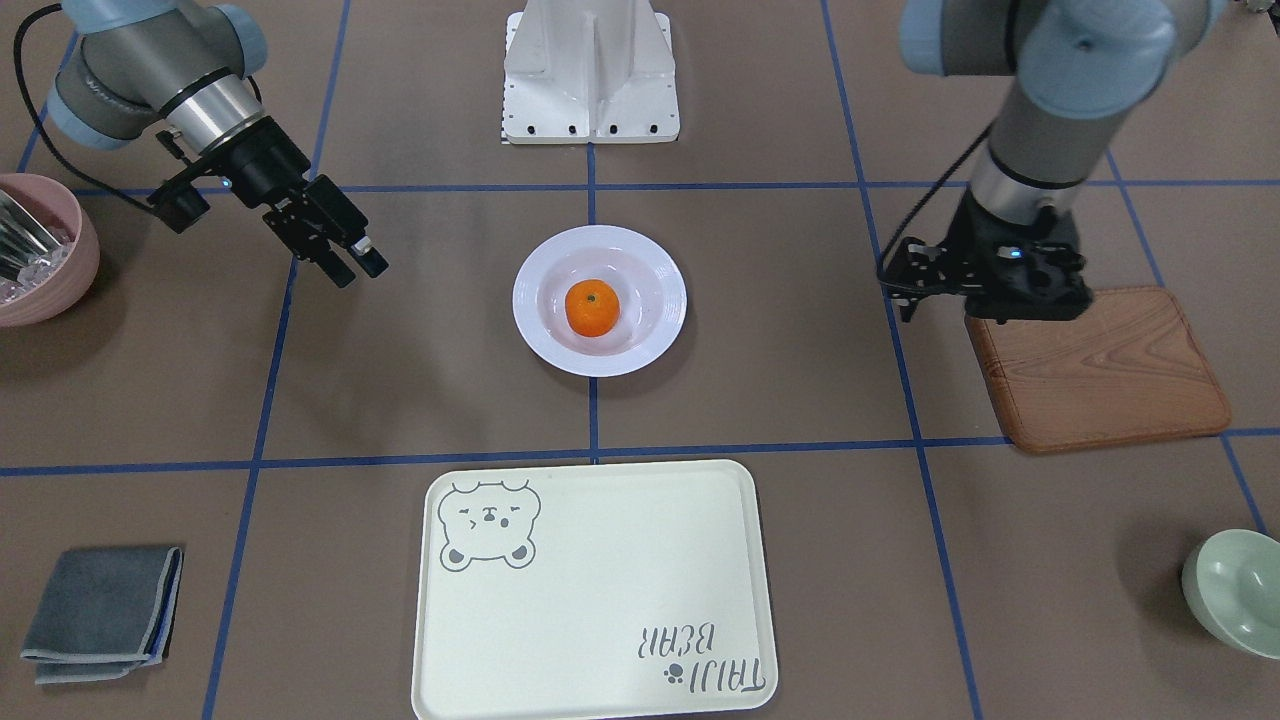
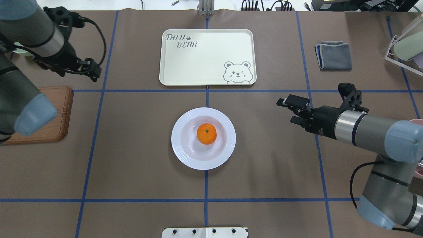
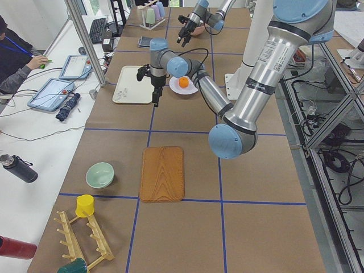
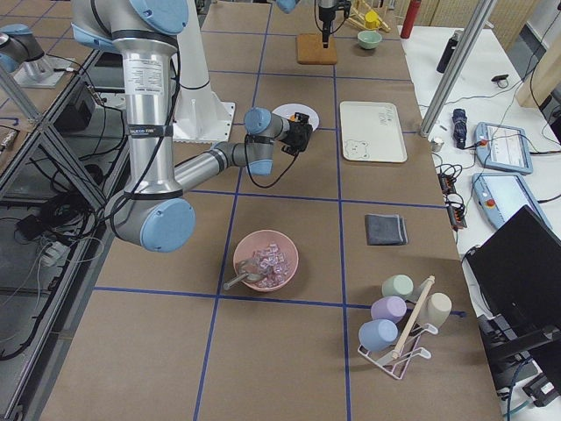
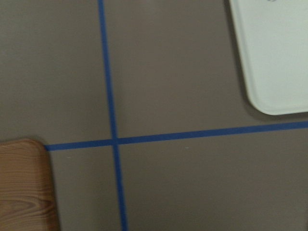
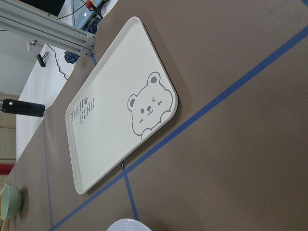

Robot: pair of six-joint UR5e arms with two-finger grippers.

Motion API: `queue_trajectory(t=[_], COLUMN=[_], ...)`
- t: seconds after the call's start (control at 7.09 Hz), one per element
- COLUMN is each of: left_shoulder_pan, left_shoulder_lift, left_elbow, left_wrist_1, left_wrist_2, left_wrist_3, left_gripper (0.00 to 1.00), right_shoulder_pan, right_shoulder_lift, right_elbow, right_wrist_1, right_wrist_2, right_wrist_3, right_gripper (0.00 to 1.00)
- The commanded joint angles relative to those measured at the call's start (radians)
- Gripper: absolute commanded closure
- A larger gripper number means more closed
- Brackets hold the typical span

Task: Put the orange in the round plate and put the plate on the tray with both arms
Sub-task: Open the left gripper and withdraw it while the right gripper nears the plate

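Note:
The orange [image 1: 592, 307] [image 2: 206, 134] lies in the sunken centre of the white round plate [image 1: 532, 300] [image 2: 178, 138] at mid-table. The cream tray [image 1: 600, 600] [image 2: 205, 59] with the bear drawing lies beyond the plate from the robot, with nothing on it. My right gripper [image 1: 358, 267] [image 2: 287, 110] hovers open to the plate's right side, fingers aimed toward it and well apart from it. My left gripper [image 1: 1025, 300] [image 2: 87, 70] points straight down by the wooden board's far corner. It is open.
A brown wooden board [image 1: 1100, 370] lies under the left arm. A pink bowl [image 1: 40, 260] sits on the right arm's side. A pale green bowl [image 1: 1240, 590] and a folded grey cloth [image 1: 100, 612] sit near the far corners. A person [image 3: 17, 57] works at the side desk.

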Motion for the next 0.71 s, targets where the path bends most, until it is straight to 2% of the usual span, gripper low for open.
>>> queue_trajectory(t=[0.0, 0.14, 0.28, 0.42, 0.56], left_shoulder_pan=[-0.234, -0.38, -0.513, -0.606, -0.678], left_shoulder_lift=[0.149, 0.195, 0.221, 0.249, 0.289], left_elbow=[0.016, 0.084, 0.17, 0.236, 0.291], left_wrist_1=[-0.009, -0.009, -0.009, -0.009, -0.024], left_wrist_2=[-0.06, -0.165, -0.213, -0.215, -0.252], left_wrist_3=[0.373, 0.577, 0.737, 0.835, 0.896], left_gripper=[0.02, 0.02, 0.02, 0.02, 0.02], right_shoulder_pan=[-0.144, -0.197, -0.243, -0.295, -0.364], right_shoulder_lift=[-0.009, -0.009, -0.018, -0.019, -0.018], right_elbow=[0.011, 0.011, 0.011, 0.006, 0.0], right_wrist_1=[-0.002, -0.003, -0.003, -0.009, -0.014], right_wrist_2=[-0.184, -0.249, -0.315, -0.372, -0.479], right_wrist_3=[0.018, 0.022, 0.09, 0.129, 0.156], right_gripper=[0.0, 0.0, 0.0, 0.0, 0.0])
